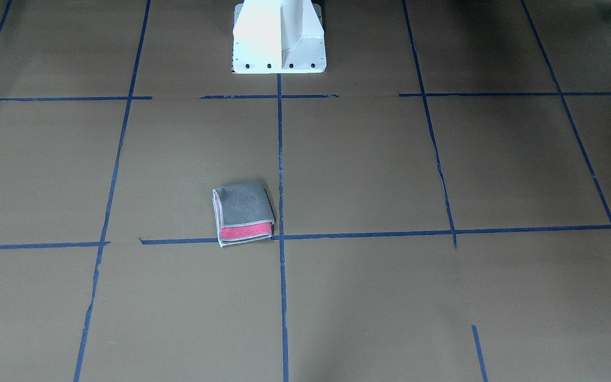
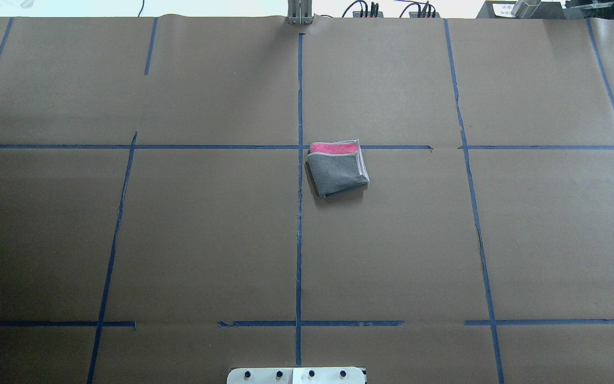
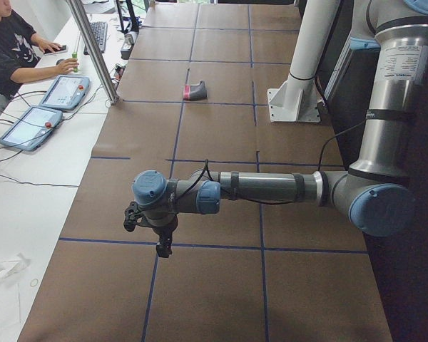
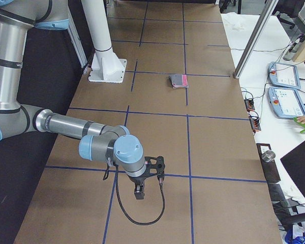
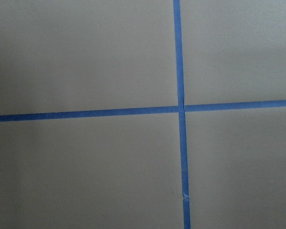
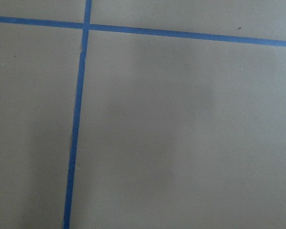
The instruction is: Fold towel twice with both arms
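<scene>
The towel [image 1: 243, 218] lies folded into a small square on the brown table, grey face up, with a pink strip showing along one edge. It also shows in the overhead view [image 2: 337, 168], just right of the centre tape line, and small in both side views [image 3: 195, 90] [image 4: 178, 81]. Both arms are far from it, over the table's ends. The left gripper [image 3: 162, 246] points down over a tape crossing. The right gripper [image 4: 139, 192] points down over the opposite end. I cannot tell whether either is open or shut. Both wrist views show only paper and tape.
Brown paper with blue tape lines [image 2: 299, 213] covers the table. The white pedestal base [image 1: 279, 40] stands at the robot's edge. An operator [image 3: 11, 46] sits with tablets [image 3: 64, 91] at a side desk. A metal post [image 3: 93, 50] stands at the table's far edge.
</scene>
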{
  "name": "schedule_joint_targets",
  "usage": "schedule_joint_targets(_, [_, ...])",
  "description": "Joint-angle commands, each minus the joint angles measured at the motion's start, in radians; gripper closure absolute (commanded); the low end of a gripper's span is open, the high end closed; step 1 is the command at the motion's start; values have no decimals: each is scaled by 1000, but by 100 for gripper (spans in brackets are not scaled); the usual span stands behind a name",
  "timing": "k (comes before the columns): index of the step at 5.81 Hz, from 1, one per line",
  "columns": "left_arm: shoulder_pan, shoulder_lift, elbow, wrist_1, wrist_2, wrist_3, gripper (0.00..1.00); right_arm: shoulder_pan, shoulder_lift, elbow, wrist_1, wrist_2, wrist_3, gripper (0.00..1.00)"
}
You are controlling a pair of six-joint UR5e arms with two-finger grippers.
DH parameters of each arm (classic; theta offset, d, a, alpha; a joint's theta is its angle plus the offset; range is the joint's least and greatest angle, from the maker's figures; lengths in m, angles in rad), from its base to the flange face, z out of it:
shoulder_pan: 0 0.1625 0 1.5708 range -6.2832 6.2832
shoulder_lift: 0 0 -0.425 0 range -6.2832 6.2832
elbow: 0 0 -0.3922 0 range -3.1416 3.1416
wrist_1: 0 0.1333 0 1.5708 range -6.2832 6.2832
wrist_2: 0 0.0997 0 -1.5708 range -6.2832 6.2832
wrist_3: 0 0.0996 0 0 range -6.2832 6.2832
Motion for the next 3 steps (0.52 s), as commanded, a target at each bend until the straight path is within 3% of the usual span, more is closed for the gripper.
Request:
schedule_joint_targets(1, [0,6,6,3,0,1,0,-3,8,-43,-9,-27,4,0])
schedule_joint_targets(3, [0,8,5,5,0,1,0,-2,25,-91,-14,-22,30,0])
